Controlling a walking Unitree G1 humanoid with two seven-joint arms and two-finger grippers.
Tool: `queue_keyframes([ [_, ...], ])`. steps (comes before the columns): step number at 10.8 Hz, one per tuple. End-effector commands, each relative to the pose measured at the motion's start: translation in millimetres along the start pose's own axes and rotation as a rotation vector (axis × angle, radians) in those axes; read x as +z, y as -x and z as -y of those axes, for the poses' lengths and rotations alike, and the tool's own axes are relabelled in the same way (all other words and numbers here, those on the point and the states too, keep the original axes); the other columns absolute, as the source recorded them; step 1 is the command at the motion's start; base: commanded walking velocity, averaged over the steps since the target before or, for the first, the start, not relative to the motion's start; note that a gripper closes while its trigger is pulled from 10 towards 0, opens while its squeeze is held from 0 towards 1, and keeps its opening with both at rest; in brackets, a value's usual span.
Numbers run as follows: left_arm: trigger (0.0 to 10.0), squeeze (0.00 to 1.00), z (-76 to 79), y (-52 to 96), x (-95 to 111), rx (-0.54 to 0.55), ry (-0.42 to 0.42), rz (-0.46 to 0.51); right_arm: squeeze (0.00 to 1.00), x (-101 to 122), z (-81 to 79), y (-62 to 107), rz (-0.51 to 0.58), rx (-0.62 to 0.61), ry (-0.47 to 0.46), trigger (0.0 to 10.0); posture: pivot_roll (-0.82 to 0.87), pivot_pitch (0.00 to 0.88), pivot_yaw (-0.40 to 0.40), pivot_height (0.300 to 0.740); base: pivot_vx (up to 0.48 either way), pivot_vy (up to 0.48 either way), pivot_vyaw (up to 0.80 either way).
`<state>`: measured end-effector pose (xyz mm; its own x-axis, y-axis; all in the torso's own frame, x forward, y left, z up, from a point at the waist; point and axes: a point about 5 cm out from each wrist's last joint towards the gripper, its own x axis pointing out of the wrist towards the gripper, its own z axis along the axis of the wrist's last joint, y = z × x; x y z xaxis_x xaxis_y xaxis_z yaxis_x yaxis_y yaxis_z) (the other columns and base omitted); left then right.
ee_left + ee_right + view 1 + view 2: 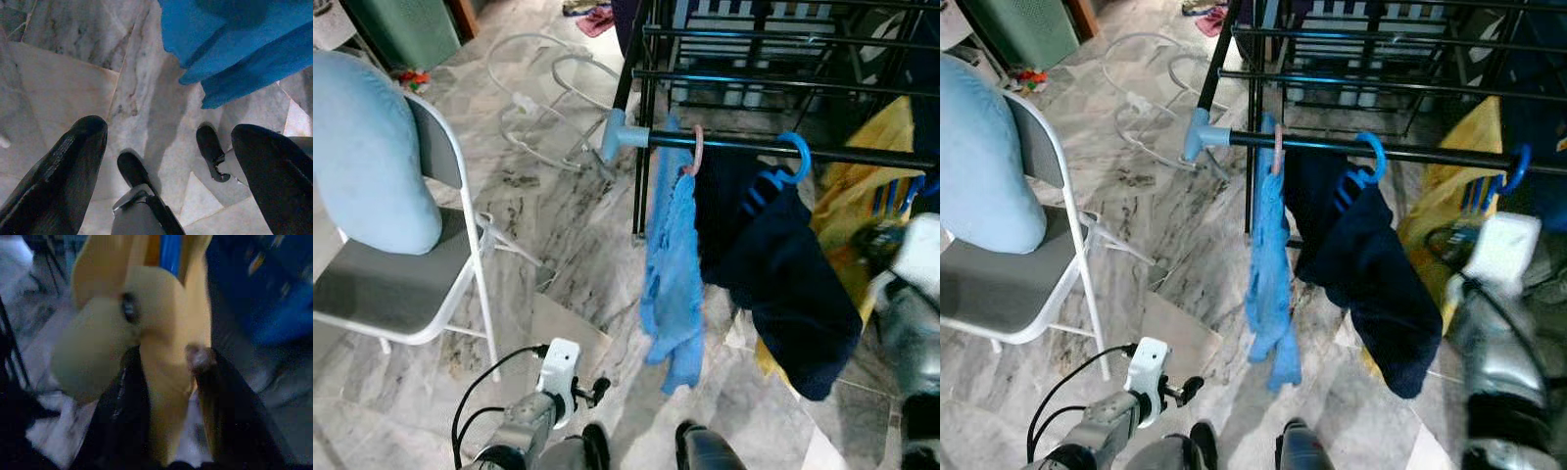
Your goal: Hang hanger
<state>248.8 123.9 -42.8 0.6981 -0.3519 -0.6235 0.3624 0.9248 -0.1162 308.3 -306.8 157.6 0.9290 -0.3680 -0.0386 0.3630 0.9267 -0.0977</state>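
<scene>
Grey-veined marble floor (558, 245) spreads under a black metal drying rack (646, 137), the landmark for everything else. Well to the left of the rack stands a white-framed folding chair with a grey seat (401, 294), a pale blue cushion (367, 157) leaning on it. Below and left of the rack the left gripper (166, 161) hangs low over the floor, its black fingers spread and holding nothing. On the rack's front bar hang a pink hanger carrying a light blue cloth (671, 274) and, just beside it, a blue plastic hanger with a dark navy garment (783, 284). At the rack's right end a yellow garment on a blue hanger (1449, 206) hangs from the same bar, its hook (1516, 168) seemingly over the bar. The right gripper (168, 364) has its fingers apart at that yellow cloth. The hanging seems almost finished; pulling clear likely remains.
</scene>
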Motion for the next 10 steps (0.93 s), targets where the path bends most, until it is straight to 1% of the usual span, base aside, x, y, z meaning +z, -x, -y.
queue_keyframes([
  [1, 10.0, 0.00, -3.6, 3.3, -9, 0.000, -0.009, -0.040, 1.00, 10, 0.7, 8.4, 0.066, -0.007, 0.073, 10.0, -0.23, 0.214, 0.104, 0.740, 0.000, 0.000, 0.00],
  [2, 10.0, 0.00, -4.8, 4.0, -10, -0.001, -0.021, -0.051, 1.00, 14, -1.8, 19.8, 0.114, -0.014, 0.140, 10.0, -0.23, 0.215, 0.116, 0.740, 0.000, 0.000, 0.00],
  [3, 10.0, 0.00, -5.1, 3.9, -11, 0.002, -0.026, -0.056, 1.00, 12, -5.4, 26.3, 0.120, -0.023, 0.146, 10.0, -0.24, 0.216, 0.121, 0.740, 0.000, 0.000, 0.00],
  [4, 10.0, 0.00, -4.3, 3.1, -10, 0.004, -0.041, -0.067, 1.00, 3, -14.1, 39.6, 0.144, -0.050, 0.152, 10.0, -0.25, 0.215, 0.127, 0.740, 0.000, 0.000, 0.00],
  [5, 10.0, 0.00, -2.2, 2.0, -9, 0.002, -0.046, -0.070, 1.00, -10, -23.4, 53.3, 0.145, -0.059, 0.176, 10.0, -0.25, 0.214, 0.133, 0.740, 0.000, 0.000, 0.00],
  [6, 10.0, 0.00, -0.7, 1.3, -9, -0.001, -0.047, -0.071, 1.00, -21, -31.0, 64.2, 0.146, -0.065, 0.178, 10.0, -0.26, 0.212, 0.136, 0.740, 0.000, 0.000, 0.00],
  [7, 10.0, 0.00, -0.3, 1.0, -9, 0.002, -0.046, -0.075, 1.00, -33, -43.7, 76.9, 0.159, -0.047, 0.206, 10.0, -0.26, 0.209, 0.137, 0.740, 0.000, 0.000, 0.00],
  [8, 10.0, 0.00, -0.8, 1.2, -9, 0.009, -0.047, -0.079, 1.00, -47, -56.4, 86.1, 0.146, -0.016, 0.196, 10.0, -0.25, 0.207, 0.137, 0.740, 0.000, 0.000, 0.00],
  [9, 10.0, 0.00, -2.0, 1.7, -10, 0.016, -0.044, -0.080, 1.00, -57, -69.4, 91.7, 0.124, 0.035, 0.185, 10.0, -0.25, 0.206, 0.136, 0.740, 0.000, 0.000, 0.00],
  [10, 10.0, 0.00, -4.9, 3.1, -12, 0.025, -0.042, -0.084, 1.00, -63, -81.9, 97.7, 0.125, 0.077, 0.196, 10.0, -0.25, 0.204, 0.134, 0.740, 0.000, 0.000, 0.00],
])
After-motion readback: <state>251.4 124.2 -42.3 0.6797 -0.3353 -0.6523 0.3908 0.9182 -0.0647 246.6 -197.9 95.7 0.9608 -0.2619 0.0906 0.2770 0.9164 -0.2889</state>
